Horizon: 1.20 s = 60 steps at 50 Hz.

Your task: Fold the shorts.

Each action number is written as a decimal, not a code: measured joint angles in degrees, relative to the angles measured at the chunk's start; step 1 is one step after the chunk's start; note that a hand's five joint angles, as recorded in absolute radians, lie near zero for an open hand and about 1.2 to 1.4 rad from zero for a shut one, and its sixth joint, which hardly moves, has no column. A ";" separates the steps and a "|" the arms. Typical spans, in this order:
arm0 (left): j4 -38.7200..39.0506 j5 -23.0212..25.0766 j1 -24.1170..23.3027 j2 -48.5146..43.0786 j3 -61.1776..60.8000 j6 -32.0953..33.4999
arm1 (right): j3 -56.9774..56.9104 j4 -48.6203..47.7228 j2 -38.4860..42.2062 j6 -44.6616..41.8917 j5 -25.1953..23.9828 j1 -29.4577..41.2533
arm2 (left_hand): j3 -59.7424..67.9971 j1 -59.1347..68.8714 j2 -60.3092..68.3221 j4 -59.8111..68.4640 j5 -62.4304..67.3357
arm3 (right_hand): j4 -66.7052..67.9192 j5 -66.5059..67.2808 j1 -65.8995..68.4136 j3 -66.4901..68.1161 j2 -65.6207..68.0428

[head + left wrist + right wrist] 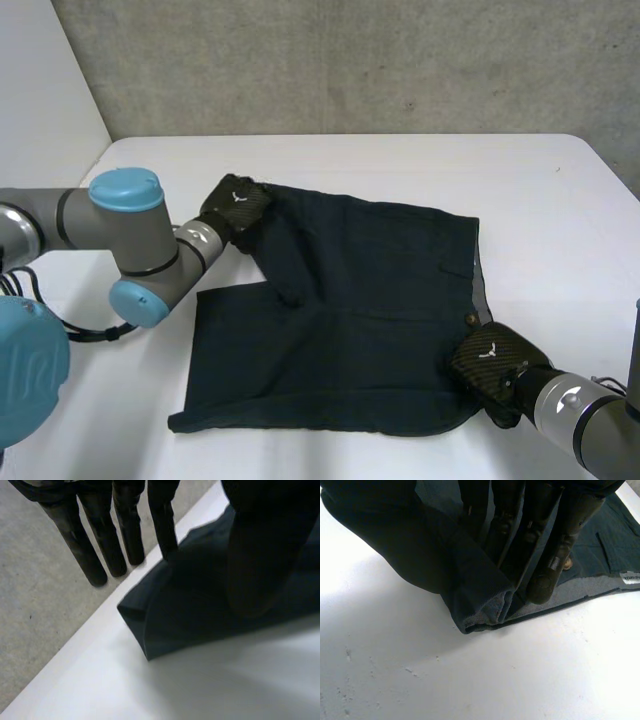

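Dark navy shorts lie spread on the white table, waistband toward my right arm and legs toward my left. My left hand is moving at the far leg's hem corner. In the left wrist view its fingers are straight and off the cloth, while the thumb lies over the shorts. My right hand is at the near waistband corner. There its fingers and thumb pinch a bunched fold of the shorts just above the table.
The far leg is rumpled near the crotch. The near leg's hem lies close to the table's front. A grey floor shows past the table edge beside my left hand. A white label sits inside the waistband.
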 measured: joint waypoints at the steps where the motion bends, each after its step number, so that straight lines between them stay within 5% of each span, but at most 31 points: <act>1: -0.27 -0.07 0.06 -0.48 0.36 0.42 | 0.10 -0.22 0.02 0.00 0.01 -0.02 | 13.07 13.83 12.84 13.09 12.79 | 0.00 0.00 0.00 0.00 0.00; 5: -1.09 -0.40 0.04 -0.98 0.39 1.30 | 0.15 -0.45 0.03 0.00 0.04 -0.04 | 13.07 13.83 12.84 13.09 12.79 | 0.00 0.00 0.00 0.00 0.00; 6: -1.23 -0.52 0.02 -0.89 0.17 1.37 | 0.15 -0.48 0.03 0.00 0.05 -0.04 | 32.46 32.04 32.77 32.48 31.64 | 0.00 0.00 0.00 0.00 0.00; 8: -1.50 -0.91 -0.04 -0.63 -0.56 1.41 | 0.14 -0.50 0.03 0.00 0.05 -0.04 | 38.41 36.66 38.52 38.65 37.46 | 0.00 0.00 0.00 0.00 0.00; 21: -1.60 -10.81 -0.16 7.82 -11.55 0.80 | 0.31 -0.46 0.02 -0.01 0.08 0.05 | 39.67 36.66 40.01 40.70 37.88 | 0.00 0.00 0.00 0.00 0.00; 36: -1.55 -16.99 1.39 9.89 -17.55 0.58 | 0.63 -0.44 0.02 0.00 0.12 0.07 | 39.67 36.66 40.01 40.74 37.87 | 0.00 0.00 0.00 0.00 0.00; 39: -1.62 -17.67 1.74 10.08 -18.02 0.50 | 0.67 -0.43 0.02 0.00 0.14 0.02 | 34.18 32.97 33.83 33.99 34.52 | 0.00 0.00 0.00 0.00 0.00; 40: -1.65 -17.71 1.76 10.16 -18.10 0.48 | 0.67 -0.43 0.02 0.00 0.14 0.02 | 20.97 17.66 20.44 20.65 21.02 | 0.00 0.00 0.00 0.00 0.00; 44: -1.78 -17.70 1.68 11.14 -18.56 0.39 | 0.69 -0.43 0.02 0.01 0.15 0.03 | 9.61 7.77 8.86 9.05 8.94 | 0.00 0.00 0.00 0.00 0.00; 60: -1.58 -12.88 -0.28 17.91 -21.49 -4.00 | 0.74 -0.44 0.02 0.09 0.12 0.12 | 6.32 5.43 5.52 5.79 5.04 | 0.00 0.00 0.00 0.00 0.00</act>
